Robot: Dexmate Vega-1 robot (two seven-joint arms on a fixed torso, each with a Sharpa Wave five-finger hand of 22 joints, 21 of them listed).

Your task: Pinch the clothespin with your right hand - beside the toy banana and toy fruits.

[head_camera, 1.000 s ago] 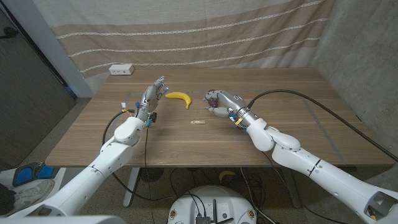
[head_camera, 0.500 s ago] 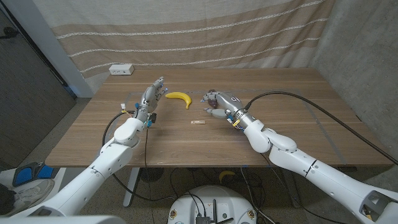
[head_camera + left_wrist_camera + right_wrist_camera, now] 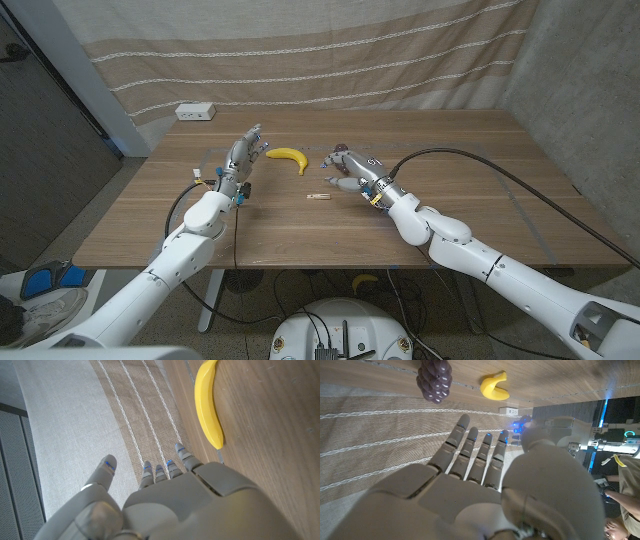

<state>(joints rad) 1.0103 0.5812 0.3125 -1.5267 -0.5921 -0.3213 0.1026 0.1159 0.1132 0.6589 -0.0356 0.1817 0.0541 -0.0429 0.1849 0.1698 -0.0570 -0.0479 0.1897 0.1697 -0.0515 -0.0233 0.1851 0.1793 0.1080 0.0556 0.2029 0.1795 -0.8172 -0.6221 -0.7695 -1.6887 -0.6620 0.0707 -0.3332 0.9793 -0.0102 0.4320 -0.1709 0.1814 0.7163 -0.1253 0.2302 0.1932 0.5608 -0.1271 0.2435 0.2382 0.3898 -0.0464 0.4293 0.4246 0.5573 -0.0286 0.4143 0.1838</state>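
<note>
Where fruits lie, one clothespin.

The wooden table carried a toy banana, purple toy grapes, a small wooden clothespin, and a white box near its far edge.

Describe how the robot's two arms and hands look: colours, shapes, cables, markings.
Both arms have smooth white rounded shells. The left hand and the right hand are light grey, with jointed fingers; blue shows at the fingertips. A thick black cable loops from the right wrist across the table, and a thinner black one hangs along the left forearm. Small coloured connectors sit at both wrists.
</note>
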